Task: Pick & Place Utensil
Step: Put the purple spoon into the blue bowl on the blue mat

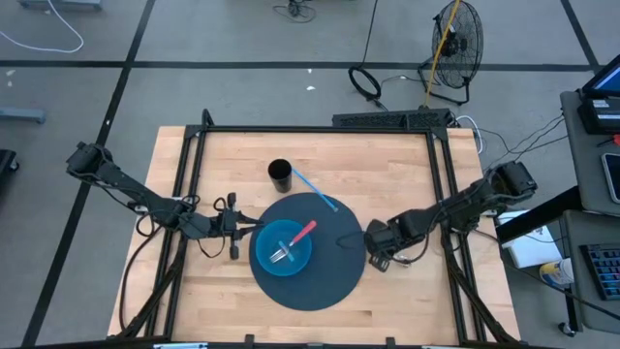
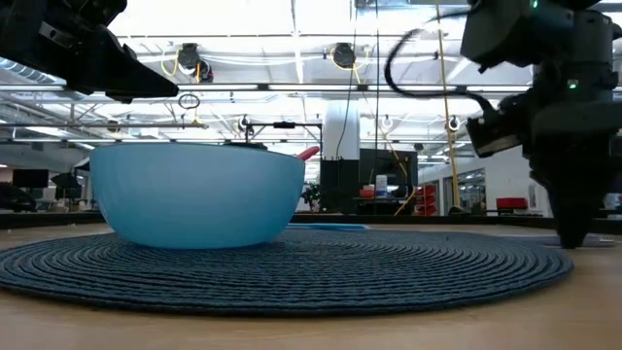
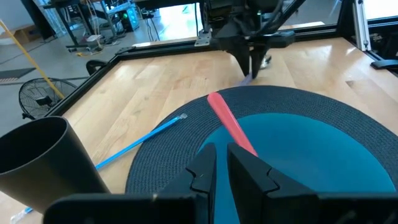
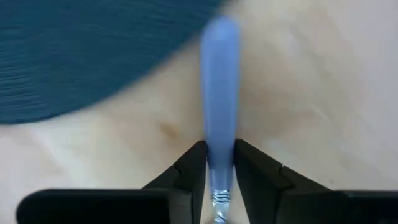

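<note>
A blue bowl (image 1: 281, 250) sits on a round dark-blue mat (image 1: 325, 286). A fork with a red handle (image 1: 303, 233) lies in the bowl, its handle leaning on the rim. My left gripper (image 1: 250, 231) hovers at the bowl's left rim, its fingers (image 3: 205, 169) a narrow gap apart with nothing between them. My right gripper (image 1: 370, 244) stands at the mat's right edge, shut on a pale lavender-handled utensil (image 4: 219, 93). A thin blue-handled utensil (image 1: 315, 191) lies on the table, one end on the mat's far edge. My right gripper pinches the lavender utensil between its two fingers (image 4: 194, 171) at the handle's lower end (image 4: 219, 158), just above the metal neck. The fingers come from above, pointing down, across the handle. The utensil lies low on the table, its free end (image 4: 221, 28) at the mat's edge.
A black cup (image 1: 280, 174) stands on the wood just beyond the mat's far-left edge. A black frame (image 1: 320, 129) runs around the table. Bare wood lies at the near and far sides of the mat.
</note>
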`<control>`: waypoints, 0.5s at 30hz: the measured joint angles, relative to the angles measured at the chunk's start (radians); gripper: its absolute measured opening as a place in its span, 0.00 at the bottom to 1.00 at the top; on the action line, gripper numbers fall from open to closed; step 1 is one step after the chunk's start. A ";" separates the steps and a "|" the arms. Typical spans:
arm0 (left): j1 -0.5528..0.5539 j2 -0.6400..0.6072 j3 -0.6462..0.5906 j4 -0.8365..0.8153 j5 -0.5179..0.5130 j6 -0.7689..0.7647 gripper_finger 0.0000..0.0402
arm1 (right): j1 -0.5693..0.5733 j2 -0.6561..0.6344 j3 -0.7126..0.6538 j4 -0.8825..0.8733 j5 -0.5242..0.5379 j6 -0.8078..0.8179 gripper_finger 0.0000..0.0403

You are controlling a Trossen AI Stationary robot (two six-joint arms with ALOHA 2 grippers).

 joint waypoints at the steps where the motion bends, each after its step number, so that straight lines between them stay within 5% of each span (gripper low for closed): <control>1: 0.000 0.000 0.000 0.000 0.000 0.000 0.12 | -0.006 -0.001 0.000 -0.026 0.000 0.021 0.19; 15: 0.000 0.000 0.000 -0.009 0.001 0.001 0.12 | -0.018 -0.001 -0.001 -0.039 0.004 -0.084 0.27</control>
